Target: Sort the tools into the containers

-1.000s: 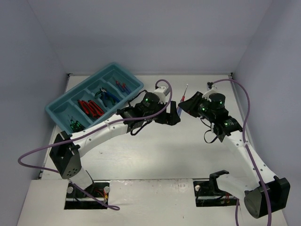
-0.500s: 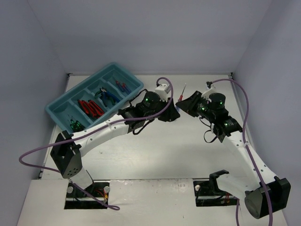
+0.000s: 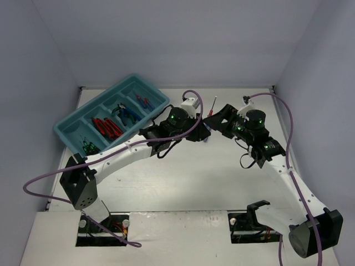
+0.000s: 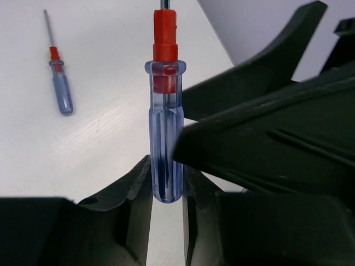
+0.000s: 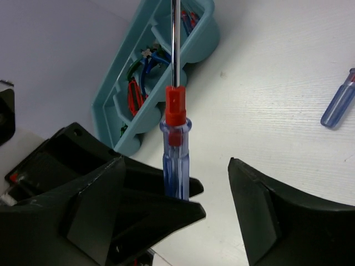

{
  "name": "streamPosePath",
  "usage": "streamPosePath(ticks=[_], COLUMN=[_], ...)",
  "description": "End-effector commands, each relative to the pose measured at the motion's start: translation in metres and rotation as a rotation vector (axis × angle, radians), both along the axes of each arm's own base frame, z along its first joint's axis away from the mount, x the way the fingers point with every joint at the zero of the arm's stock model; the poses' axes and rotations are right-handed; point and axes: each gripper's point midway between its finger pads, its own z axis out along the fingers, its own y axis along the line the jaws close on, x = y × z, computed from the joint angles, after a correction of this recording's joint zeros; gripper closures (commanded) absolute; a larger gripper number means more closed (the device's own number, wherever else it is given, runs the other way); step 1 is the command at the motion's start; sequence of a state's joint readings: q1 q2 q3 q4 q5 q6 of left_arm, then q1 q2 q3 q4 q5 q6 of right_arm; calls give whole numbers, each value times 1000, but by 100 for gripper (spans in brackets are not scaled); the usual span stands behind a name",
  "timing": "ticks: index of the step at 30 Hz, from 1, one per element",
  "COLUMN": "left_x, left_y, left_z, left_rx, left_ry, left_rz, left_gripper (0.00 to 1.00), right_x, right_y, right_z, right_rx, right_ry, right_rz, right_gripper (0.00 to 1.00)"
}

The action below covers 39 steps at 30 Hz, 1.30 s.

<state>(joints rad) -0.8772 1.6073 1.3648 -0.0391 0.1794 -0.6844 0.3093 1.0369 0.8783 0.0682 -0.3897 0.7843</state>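
A screwdriver (image 4: 166,138) with a clear blue handle and a red collar stands upright between the two grippers, shaft (image 3: 213,103) pointing away. My left gripper (image 4: 166,167) is shut on the bottom of its handle. My right gripper (image 5: 176,162) stands open around the same handle, its fingers (image 5: 260,210) apart from it. In the top view the left gripper (image 3: 203,133) and right gripper (image 3: 216,119) meet at mid-table. The teal tray (image 3: 67,132) at the back left holds red cutters (image 3: 107,126), blue pliers (image 3: 128,113), green-handled tools (image 3: 89,147) and thin screwdrivers (image 3: 144,101).
A second blue-handled screwdriver (image 4: 60,91) lies flat on the white table, also seen at the right edge of the right wrist view as a blue handle (image 5: 339,105). Grey walls close in the table on three sides.
My left gripper has shut on the screwdriver's handle. My right gripper, shut on it before, has opened and let go. Both arms drifted slightly.
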Motion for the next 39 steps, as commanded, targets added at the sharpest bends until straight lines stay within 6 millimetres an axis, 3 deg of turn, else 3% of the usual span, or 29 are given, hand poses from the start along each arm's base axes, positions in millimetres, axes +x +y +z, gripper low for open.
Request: streamPosePath(ticks=[1,4,8,9,11,13,15,18,20,21,25,30,34,37,38,39], left_x=[37,61,114,126,162,186,212,245,258,265,276,259,218,183,182,172], left_y=[18,41,103,115,158,183,206,229,234,237,234,218,162,108,107,91], left_z=[19,8,-10,-11,-13,-20,-37,-32,-57,-58,-47,-31,-24,-35,-40,-48], left_rx=[-63,-29,71,88,106,117,146,126,155,161,148,169,250,316,337,364], left_ry=[-44,-25,-7,4,21,47,90,101,158,165,148,103,39,13,12,8], left_rz=[100,161,320,355,475,551,618,674,680,687,685,627,463,316,308,268], left_gripper=[100,100,100,100,100,99,93,72,64,59,44,39,39,39,39,39], right_x=[18,25,27,26,24,22,21,21,21,21,20,21,23,22,21,20], right_y=[-16,-41,-78,-80,-83,-85,-85,-83,-81,-80,-81,-89,-107,-119,-121,-123], right_z=[36,31,14,10,1,-8,-12,-16,-20,-22,-25,-35,-44,-51,-51,-53], right_rx=[18,12,-42,-66,-84,-94,-100,-112,-117,-120,-136,-189,-278,-341,-355,-368], right_ry=[-123,-105,-57,-54,-36,-18,-10,-5,3,7,3,25,43,59,60,63], right_rz=[-71,-142,-250,-251,-258,-261,-255,-237,-217,-210,-198,-206,-249,-273,-277,-281], right_gripper=[13,10,8,8,8,8,8,8,8,8,8,8,8,8,8,8])
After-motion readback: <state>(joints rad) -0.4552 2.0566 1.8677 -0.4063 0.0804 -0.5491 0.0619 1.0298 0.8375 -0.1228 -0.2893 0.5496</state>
